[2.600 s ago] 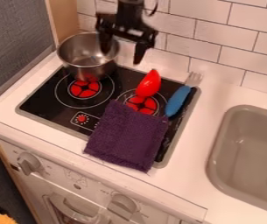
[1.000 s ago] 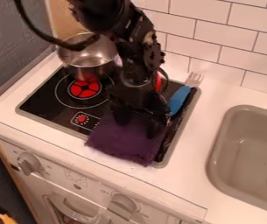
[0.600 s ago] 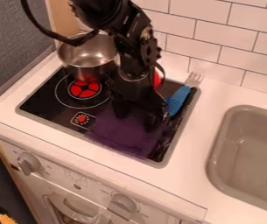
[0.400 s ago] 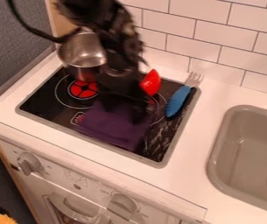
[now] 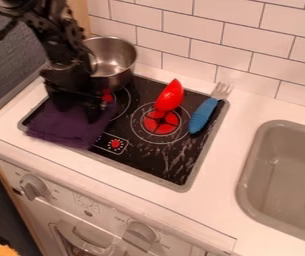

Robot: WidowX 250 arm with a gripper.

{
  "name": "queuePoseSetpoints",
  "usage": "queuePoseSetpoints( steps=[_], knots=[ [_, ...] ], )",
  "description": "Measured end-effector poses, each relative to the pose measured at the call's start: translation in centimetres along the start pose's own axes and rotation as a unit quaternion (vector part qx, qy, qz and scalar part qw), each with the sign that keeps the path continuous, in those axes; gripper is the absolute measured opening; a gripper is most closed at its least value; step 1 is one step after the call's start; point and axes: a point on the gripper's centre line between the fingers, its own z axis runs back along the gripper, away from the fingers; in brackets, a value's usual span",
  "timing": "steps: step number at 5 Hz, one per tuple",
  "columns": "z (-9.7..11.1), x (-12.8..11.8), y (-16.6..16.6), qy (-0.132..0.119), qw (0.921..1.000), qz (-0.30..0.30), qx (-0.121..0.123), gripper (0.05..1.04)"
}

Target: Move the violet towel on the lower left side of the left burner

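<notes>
The gripper is over the stove's left front, beside the pot. Its two fingers stand apart and point down at the violet towel, their tips against its upper part; it is open. The towel lies loosely folded on the cooktop's left front corner, its upper edge partly hidden by the gripper. The left burner is mostly covered by the pot, gripper and towel, with a little red showing to the towel's upper right.
A steel pot stands at the cooktop's back left. A red spoon-like toy overlaps the right burner, with a blue-handled fork beside it. The sink is at the right.
The towel has slid left with the gripper, from the cooktop's right front to its left front corner, uncovering the right burner and the knob symbol. Pot, red toy and fork have stayed put.
</notes>
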Motion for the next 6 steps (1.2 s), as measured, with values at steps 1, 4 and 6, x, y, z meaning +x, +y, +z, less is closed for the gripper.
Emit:
queuePoseSetpoints(
  steps=[1, 4, 6],
  knots=[
    [-0.4, -0.1, 2.0, 0.0, 1.0, 0.008, -0.005, 1.001],
    [3.7, -0.8, 0.2, 0.008, 0.9977, -0.007, -0.066, 1.0],
    [5.0, -0.4, -1.8, 0.032, 0.9973, -0.014, -0.065, 1.0]
  ],
)
